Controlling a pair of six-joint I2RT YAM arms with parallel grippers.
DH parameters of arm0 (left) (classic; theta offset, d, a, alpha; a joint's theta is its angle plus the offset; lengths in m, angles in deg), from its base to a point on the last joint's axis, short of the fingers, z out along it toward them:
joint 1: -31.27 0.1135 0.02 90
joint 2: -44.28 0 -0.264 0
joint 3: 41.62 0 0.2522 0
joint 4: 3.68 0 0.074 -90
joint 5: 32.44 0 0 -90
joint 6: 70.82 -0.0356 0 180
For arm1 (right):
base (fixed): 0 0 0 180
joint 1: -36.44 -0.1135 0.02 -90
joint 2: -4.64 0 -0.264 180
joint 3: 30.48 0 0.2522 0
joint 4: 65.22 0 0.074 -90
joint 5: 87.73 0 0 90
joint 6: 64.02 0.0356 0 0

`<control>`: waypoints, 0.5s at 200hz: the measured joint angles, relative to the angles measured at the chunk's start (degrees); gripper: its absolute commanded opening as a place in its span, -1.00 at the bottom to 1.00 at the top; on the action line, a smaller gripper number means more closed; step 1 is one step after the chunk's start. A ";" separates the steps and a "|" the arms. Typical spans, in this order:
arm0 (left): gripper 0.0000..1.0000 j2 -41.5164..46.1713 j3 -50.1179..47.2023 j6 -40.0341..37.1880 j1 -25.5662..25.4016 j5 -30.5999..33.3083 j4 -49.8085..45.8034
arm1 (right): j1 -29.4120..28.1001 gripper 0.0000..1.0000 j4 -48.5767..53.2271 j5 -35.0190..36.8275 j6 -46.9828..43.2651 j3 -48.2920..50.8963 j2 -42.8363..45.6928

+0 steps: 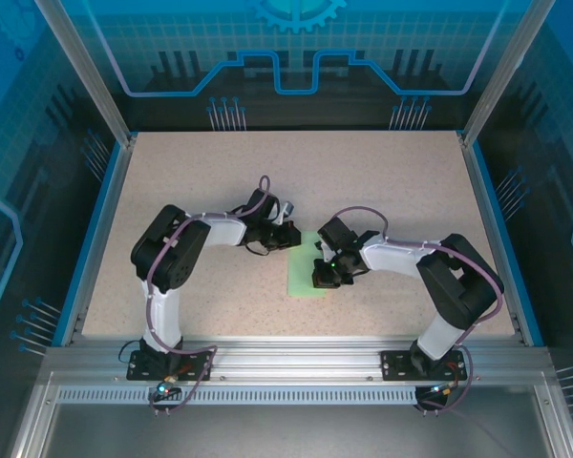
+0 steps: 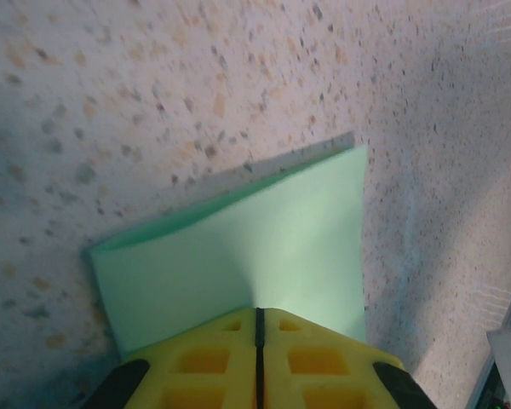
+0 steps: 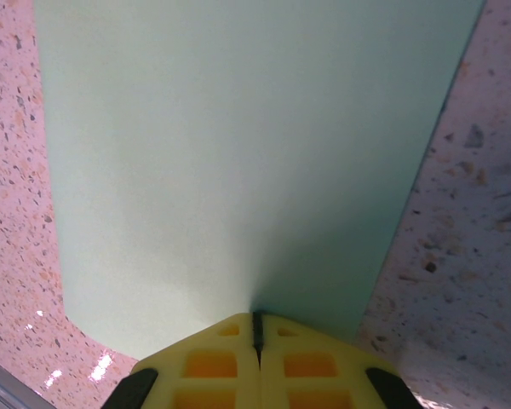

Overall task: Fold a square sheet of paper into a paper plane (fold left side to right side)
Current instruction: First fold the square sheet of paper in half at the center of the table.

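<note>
Yellow fingertips of the left gripper (image 2: 258, 313) sit right up against the wrist lens, squeezed together with only a hairline seam between them. Same deal with the right gripper (image 3: 256, 317), fully closed. Both sets of tips meet the square sheet of paper (image 2: 264, 247). Honestly can't tell if they're pinching it or just pressing down on it.

From overhead, the left arm (image 1: 172, 258) and right arm (image 1: 458, 277) each have the elbow kicked outward and the forearm angled in, so the wrists nearly meet mid-table (image 1: 363, 181).

Paper's pale mint green, matte and unmarked, lying between and under the two wrists. It looks doubled over: two layers show at one edge in the left wrist view, with the top layer bowed up a bit.
</note>
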 measured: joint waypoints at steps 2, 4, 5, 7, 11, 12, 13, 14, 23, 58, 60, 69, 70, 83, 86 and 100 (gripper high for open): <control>-0.79 -0.07 0.15 0.02 0.09 0.11 -0.09 | 0.00 -0.96 0.00 0.00 0.00 0.00 0.00; -0.79 -0.11 0.24 0.00 0.13 0.13 -0.17 | 0.00 -0.96 0.00 0.00 0.02 0.00 0.00; -0.79 -0.15 0.35 0.00 0.20 0.22 -0.20 | 0.00 -0.96 0.00 0.00 0.02 0.00 0.00; -0.79 -0.22 0.48 0.00 0.28 0.37 -0.28 | 0.00 -0.96 0.00 0.00 0.00 0.00 0.00; -0.79 -0.35 0.74 0.02 0.42 0.55 -0.46 | 0.00 -0.96 0.00 -0.02 0.00 0.00 0.00; -0.79 -0.35 0.81 0.00 0.46 0.57 -0.46 | 0.00 -0.96 0.00 0.00 0.02 0.00 0.00; -0.79 -0.39 0.90 0.00 0.52 0.63 -0.52 | 0.00 -0.96 0.00 0.00 0.02 0.00 0.00; -0.79 -0.44 0.94 0.00 0.55 0.68 -0.55 | 0.00 -0.96 0.00 0.00 0.00 0.00 0.00; -0.79 -0.70 1.55 0.00 0.92 1.29 -0.85 | 0.00 -0.96 -0.02 -0.02 0.00 0.02 0.00; -0.79 -1.70 3.48 -0.02 2.21 2.67 -1.64 | 0.00 -0.96 -0.17 -0.02 0.00 0.11 0.04; -0.79 -1.75 3.58 0.00 2.25 2.69 -1.77 | 0.00 -0.96 -0.17 -0.02 0.02 0.13 0.04; -0.79 -1.99 4.02 0.00 2.36 2.67 -2.16 | 0.00 -0.96 -0.24 -0.02 0.02 0.22 0.04; -0.79 -2.01 4.04 -0.02 2.36 2.67 -2.19 | 0.00 -0.96 -0.24 -0.02 0.02 0.24 0.04; -0.79 -2.16 4.52 -0.02 2.38 2.64 -2.86 | 0.00 -0.96 -0.39 -0.02 0.02 0.37 0.07; -0.79 -2.21 4.61 -0.02 2.40 2.64 -3.04 | 0.00 -0.96 -0.42 -0.02 0.02 0.37 0.07; -0.78 -2.25 4.81 -0.02 2.43 2.62 -3.45 | 0.00 -0.96 -0.39 -0.02 0.02 0.37 0.15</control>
